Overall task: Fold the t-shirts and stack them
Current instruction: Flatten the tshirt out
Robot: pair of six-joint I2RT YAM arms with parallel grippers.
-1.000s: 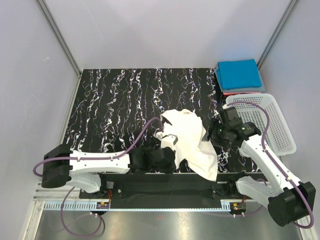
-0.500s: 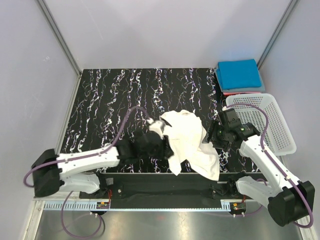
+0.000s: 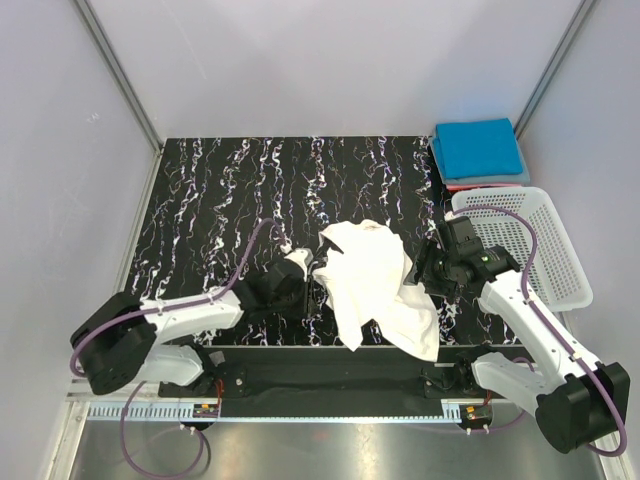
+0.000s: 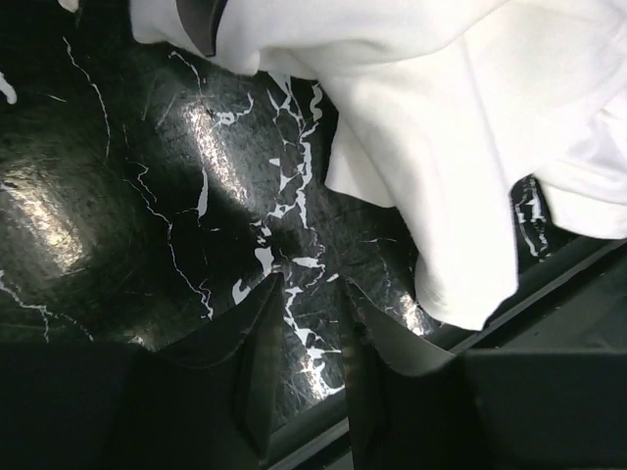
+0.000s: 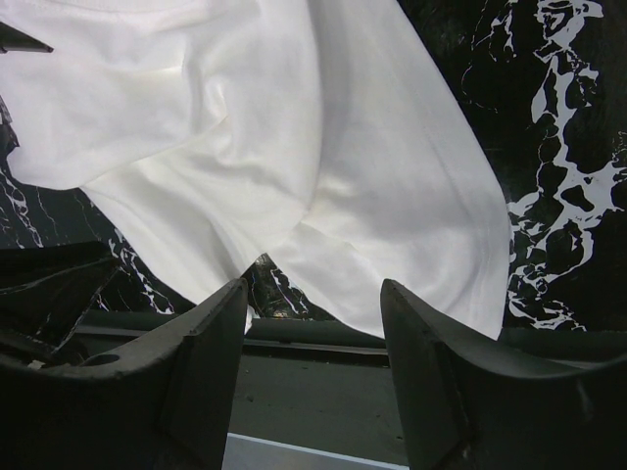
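Observation:
The white t-shirt (image 3: 375,285) lies crumpled on the black marbled table, with one end hanging to the front edge. It also shows in the left wrist view (image 4: 460,127) and the right wrist view (image 5: 294,127). My left gripper (image 3: 303,268) (image 4: 313,289) sits just left of the shirt, jaws a little apart with only table between them. My right gripper (image 3: 428,272) (image 5: 312,294) is partly open and empty over the shirt's right hem. The blue t-shirt (image 3: 480,148) lies folded at the back right on the red one (image 3: 480,185), of which only an edge shows.
A white lattice basket (image 3: 575,260) stands at the right edge, behind my right arm. The table's front edge and a dark rail (image 5: 323,338) lie just below the shirt's hanging end. Grey walls close the back and sides.
My left gripper has drawn back to the left, off the white shirt, and the cloth has settled lower toward the front edge. My right arm has hardly moved.

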